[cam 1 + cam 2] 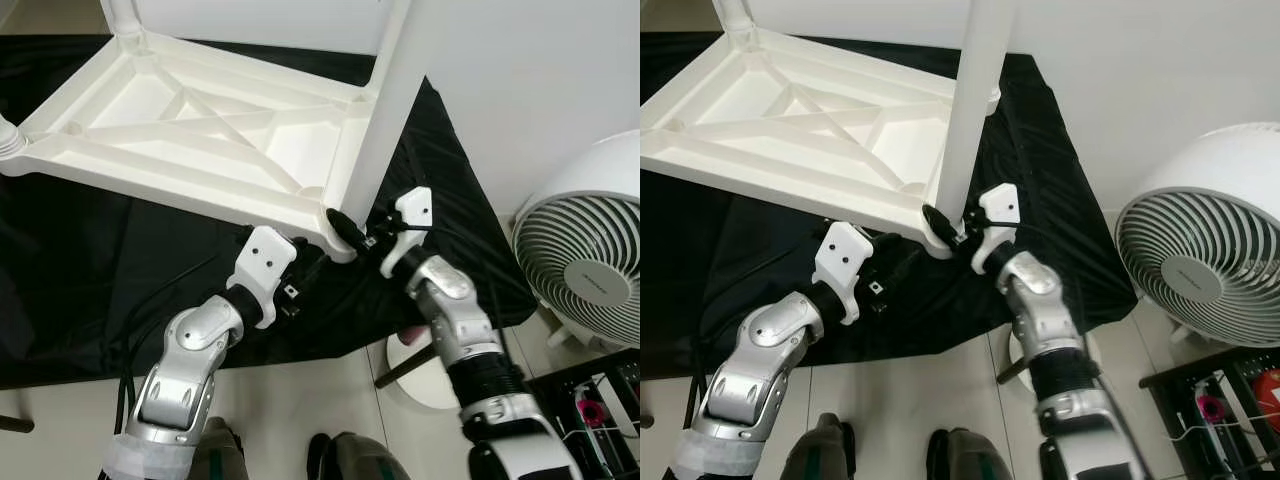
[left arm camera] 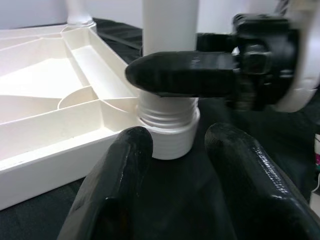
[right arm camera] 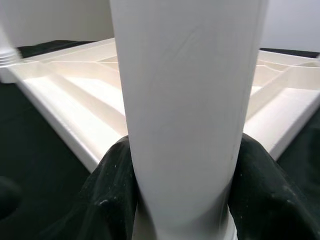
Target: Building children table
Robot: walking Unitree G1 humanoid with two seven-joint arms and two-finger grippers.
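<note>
Tabletop (image 1: 190, 120), white plastic, lies upside down on a black cloth (image 1: 90, 270) spread over a table, so its ribbed underside with the diagonal braces faces up. One white leg (image 1: 385, 100) stands upright in the corner socket (image 2: 170, 130) nearest the robot, and you can see the threaded collar right at its base. The right gripper (image 1: 358, 232) is clamped on that leg just above the socket, one black finger on each side of the tube (the right wrist view shows both fingers (image 3: 117, 175) pressed against the white plastic). The left gripper (image 2: 175, 170) hovers low by the same corner, its two fingers spread apart with nothing between them, pointing at the socket from just beside it and not touching it as far as I can tell. Two more legs are already standing in the far corners, cut off by the frame edge. Off to the robot's right a white fan (image 1: 585, 255) sits on the pale tile floor, well clear of the cloth.
</note>
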